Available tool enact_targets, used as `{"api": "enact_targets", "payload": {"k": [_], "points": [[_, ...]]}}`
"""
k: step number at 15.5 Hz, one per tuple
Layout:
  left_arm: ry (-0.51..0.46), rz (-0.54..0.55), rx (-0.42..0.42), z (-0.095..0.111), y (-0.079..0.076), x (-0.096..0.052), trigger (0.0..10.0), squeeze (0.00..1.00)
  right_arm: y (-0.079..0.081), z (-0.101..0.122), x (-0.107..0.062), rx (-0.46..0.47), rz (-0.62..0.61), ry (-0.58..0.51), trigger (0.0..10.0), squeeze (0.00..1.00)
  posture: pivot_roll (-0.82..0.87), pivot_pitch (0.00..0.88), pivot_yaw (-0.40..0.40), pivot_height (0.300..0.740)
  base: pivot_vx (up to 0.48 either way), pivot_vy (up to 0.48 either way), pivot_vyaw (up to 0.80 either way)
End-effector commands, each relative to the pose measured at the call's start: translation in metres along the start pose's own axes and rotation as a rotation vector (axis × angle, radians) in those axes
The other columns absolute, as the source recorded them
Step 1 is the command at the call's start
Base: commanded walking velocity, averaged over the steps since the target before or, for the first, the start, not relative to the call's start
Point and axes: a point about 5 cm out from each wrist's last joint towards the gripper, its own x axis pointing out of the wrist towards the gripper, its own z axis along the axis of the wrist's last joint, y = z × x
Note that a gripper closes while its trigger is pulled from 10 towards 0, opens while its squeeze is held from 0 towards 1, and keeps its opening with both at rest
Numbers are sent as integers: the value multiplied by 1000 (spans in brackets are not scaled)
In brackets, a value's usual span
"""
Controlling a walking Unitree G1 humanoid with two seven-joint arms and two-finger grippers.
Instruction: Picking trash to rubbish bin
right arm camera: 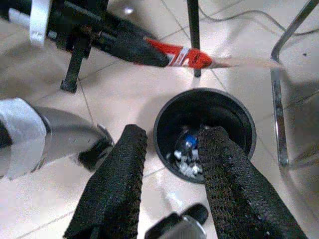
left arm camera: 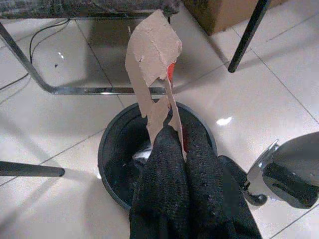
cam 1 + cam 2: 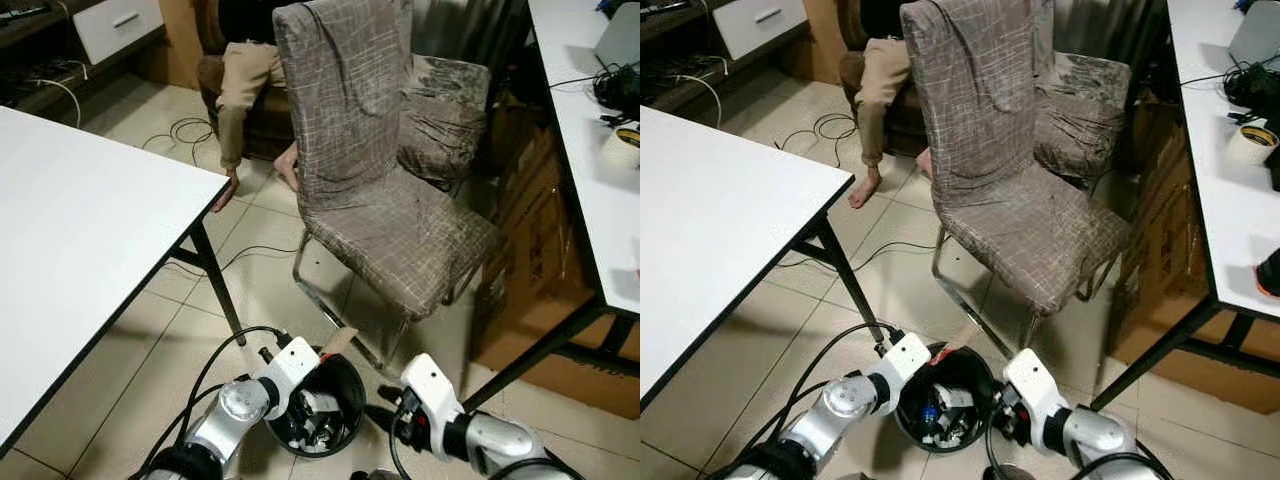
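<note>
The left gripper (image 2: 174, 142) is closed on a torn piece of cardboard (image 2: 152, 64), its 2 black fingers (image 2: 164, 169) pressed together around the lower end of the scrap. The cardboard is brown on one face with a red printed patch showing at its edge, and it sticks up and out past the fingertips. It hangs directly above the black rubbish bin (image 3: 345, 385), which stands on the pale tiled floor (image 3: 150, 340) just in front of the robot.

The bin is round and already holds a heap of crumpled white and dark scraps, with something blue among them that is too small to identify (image 1: 188, 142).

The right gripper (image 1: 169, 159) sits just beside the bin on its right, fingers spread wide apart and empty, one finger over the floor and the other crossing the bin's rim in its own wrist view.

Behind the bin stands a chair (image 3: 380, 200) with a grey-brown patterned cover and chrome legs. A white table (image 3: 70, 240) with black legs lies to the left, and another white table (image 3: 590, 150) to the right carries cables and a roll of tape (image 3: 1250, 143). Farther back a person's leg (image 3: 875, 110) and bare foot rest on the tiles near loose cables (image 3: 185, 130).
</note>
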Motion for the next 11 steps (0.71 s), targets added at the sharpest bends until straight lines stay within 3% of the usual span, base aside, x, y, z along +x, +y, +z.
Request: {"api": "enact_targets", "payload": {"k": [1,5,6,7,11], "points": [[-7,-16,-1,2,-3,2,10000,0,0,3,-4,-4,7,9,10000,0,-94,88,-12,740,0,0,0],[-4,-31,-35,0,-6,5,10000,0,1,2,-6,-14,18,47,10000,0,-96,89,-15,740,0,0,0],[-7,-36,-45,0,-6,6,10000,800,1,3,-7,-14,18,53,10000,0,-96,89,-15,740,0,0,0],[-16,-41,-63,0,-7,6,10000,1000,1,4,-7,-15,18,57,10000,0,-96,89,-15,740,0,0,0],[-43,-57,-113,2,-7,6,10000,1000,0,4,-6,-18,14,62,10000,0,-94,89,-19,740,0,0,0]]}}
